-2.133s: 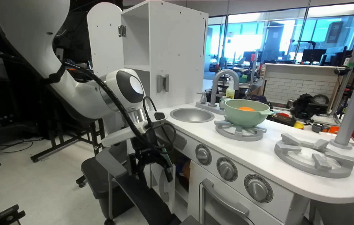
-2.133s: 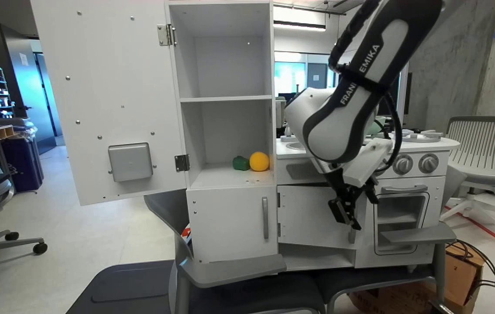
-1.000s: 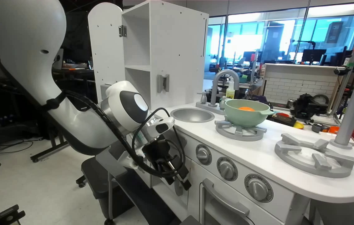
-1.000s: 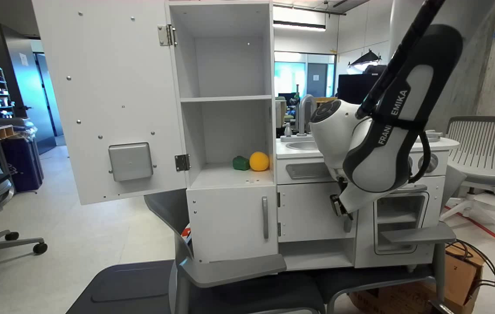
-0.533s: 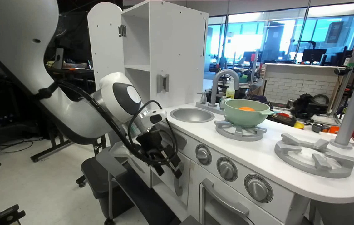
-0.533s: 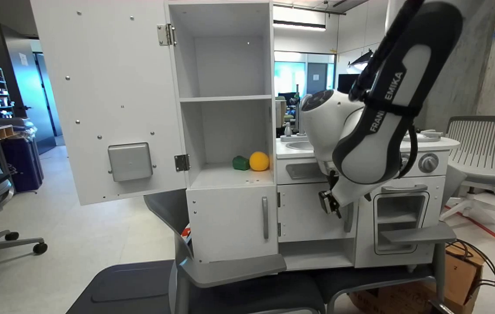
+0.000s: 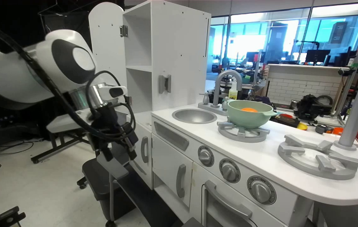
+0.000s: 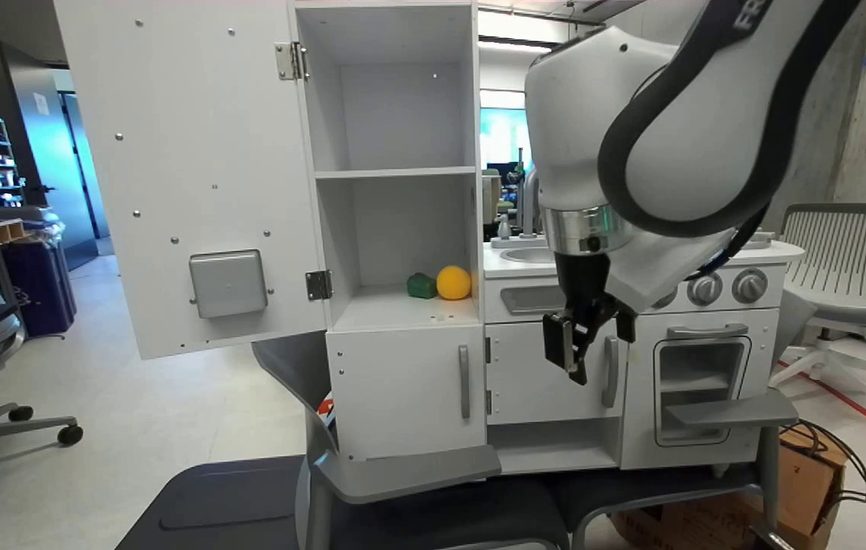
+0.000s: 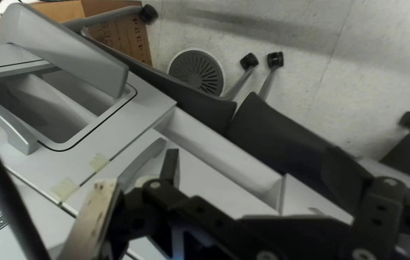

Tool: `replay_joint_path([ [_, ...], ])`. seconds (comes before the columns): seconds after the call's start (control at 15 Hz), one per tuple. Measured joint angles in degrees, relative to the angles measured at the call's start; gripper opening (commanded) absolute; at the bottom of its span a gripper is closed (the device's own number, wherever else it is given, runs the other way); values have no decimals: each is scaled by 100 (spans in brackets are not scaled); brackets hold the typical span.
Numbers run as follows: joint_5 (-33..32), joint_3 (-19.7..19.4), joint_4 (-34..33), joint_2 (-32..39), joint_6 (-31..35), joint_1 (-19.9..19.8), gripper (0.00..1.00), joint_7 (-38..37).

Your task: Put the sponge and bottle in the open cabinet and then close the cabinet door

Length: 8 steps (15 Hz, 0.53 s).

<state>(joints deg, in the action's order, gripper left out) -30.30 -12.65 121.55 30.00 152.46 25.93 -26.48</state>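
Hanging in front of the white toy kitchen (image 7: 284, 201), the hand (image 7: 120, 155) is pointing downward, its fingers (image 9: 170, 164) standing spread with a wide gap between them. The arm (image 8: 685, 145) is reaching down to it from above. The cabinet door (image 8: 513, 382) is lying closed, level with the kitchen's front, its grey handle (image 7: 181, 181) standing upright on the oven side, and the hand is hanging apart from that handle. Beneath the panel, a low gap is showing the white floor of the cabinet (image 8: 551, 456). The door is covering the space behind it; where the sponge and bottle are sitting, I cannot tell.

On the bench (image 7: 261, 154), the green bowl (image 7: 248, 118) is resting on a grey burner (image 7: 242, 137), with something orange (image 7: 249, 109) showing inside. The sink basin (image 7: 194, 116) is sitting nearby, the curved faucet (image 7: 227, 73) rising behind it.

Next to the cabinet, the tall cupboard (image 8: 402, 114) is standing with its upper door (image 8: 204, 168) swung wide. On its lower level, a yellow ball (image 8: 454, 283) is lying just beside a small green object (image 8: 421, 286). A grey armrest (image 8: 735, 412) is crossing in front of the oven (image 8: 638, 405).
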Motion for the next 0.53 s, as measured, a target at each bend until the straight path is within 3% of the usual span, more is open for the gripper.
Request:
replay_joint_path([
  [0.33, 123, 703, 1640, -1517, 186, -494, 100, 926],
  [0.53, 813, 1124, 2434, -2523, 167, -969, 100, 1676],
])
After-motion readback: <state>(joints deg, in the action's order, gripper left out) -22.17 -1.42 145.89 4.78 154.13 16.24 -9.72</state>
